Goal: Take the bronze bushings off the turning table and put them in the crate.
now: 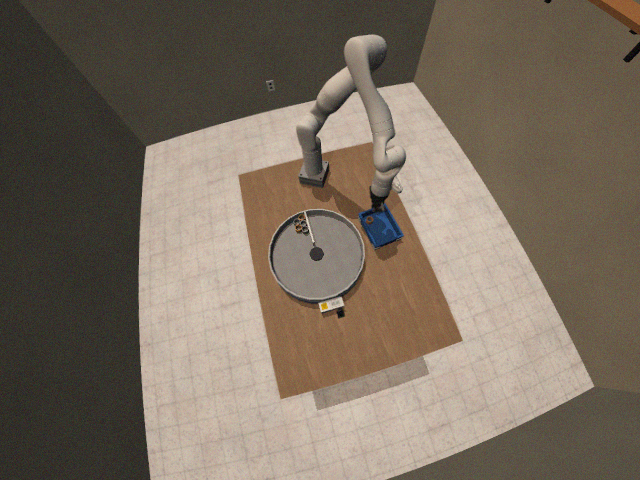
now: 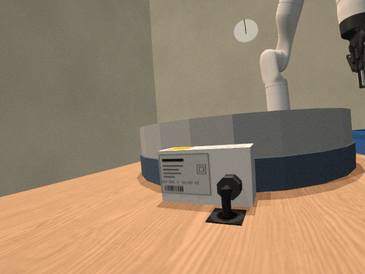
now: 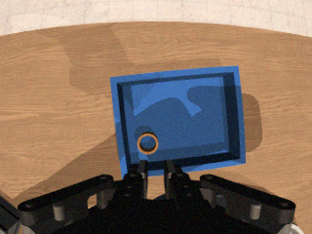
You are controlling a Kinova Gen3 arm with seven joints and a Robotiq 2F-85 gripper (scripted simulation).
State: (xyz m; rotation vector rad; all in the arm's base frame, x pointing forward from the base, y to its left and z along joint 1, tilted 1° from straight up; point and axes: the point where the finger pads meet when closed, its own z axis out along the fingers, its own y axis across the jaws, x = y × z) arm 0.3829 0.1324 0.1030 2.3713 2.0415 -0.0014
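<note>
The gripper (image 3: 154,172) hangs above the near edge of the blue crate (image 3: 236,117), its fingers drawn close together with only a narrow gap and nothing between them. Just beyond the fingertips, a bronze bushing (image 3: 147,143) lies on the crate floor in the near left corner. Far off to the fingers' side, the turning table (image 1: 289,289) carries a small cluster of bushings (image 1: 299,223) against its rim beside the white bar (image 1: 309,227); they seem a mix of bronze and steel, though too small to sort.
</note>
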